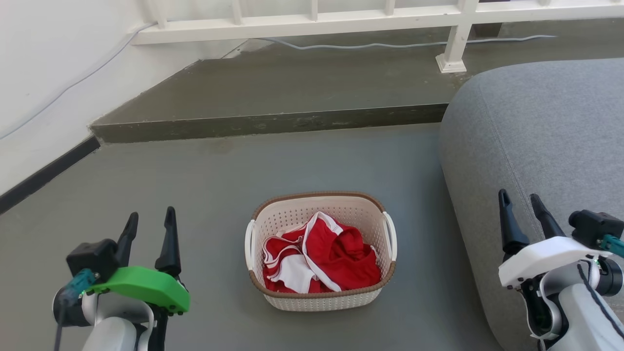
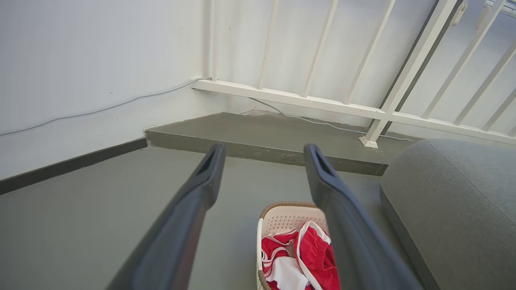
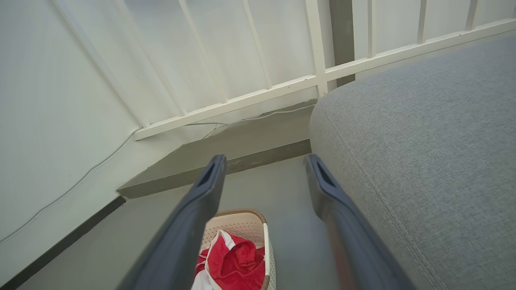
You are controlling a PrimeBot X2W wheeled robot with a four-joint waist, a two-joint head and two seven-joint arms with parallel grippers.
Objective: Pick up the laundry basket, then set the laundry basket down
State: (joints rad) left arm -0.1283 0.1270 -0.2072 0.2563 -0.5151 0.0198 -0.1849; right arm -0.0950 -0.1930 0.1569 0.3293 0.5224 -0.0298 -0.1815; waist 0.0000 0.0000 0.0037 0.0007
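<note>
The laundry basket (image 1: pixel 325 297) stands on the grey floor, low in the middle of the head view. It is cream and perforated, with a brown rim and white loop handles, and holds red and white clothes (image 1: pixel 319 258). My left gripper (image 1: pixel 150 220) hovers open to the basket's left, nothing between its fingers. My right gripper (image 1: pixel 521 202) is open to the basket's right, in front of the grey sofa. The basket (image 2: pixel 282 215) shows low between the fingers in the left wrist view, and the basket (image 3: pixel 242 223) again in the right wrist view.
A grey sofa (image 1: pixel 541 146) fills the right side, close to the basket. A raised concrete step (image 1: pixel 268 122) crosses behind, topped by a white railing (image 1: pixel 312 19) with a cable along it. A white wall (image 1: pixel 44 73) with a dark skirting runs along the left.
</note>
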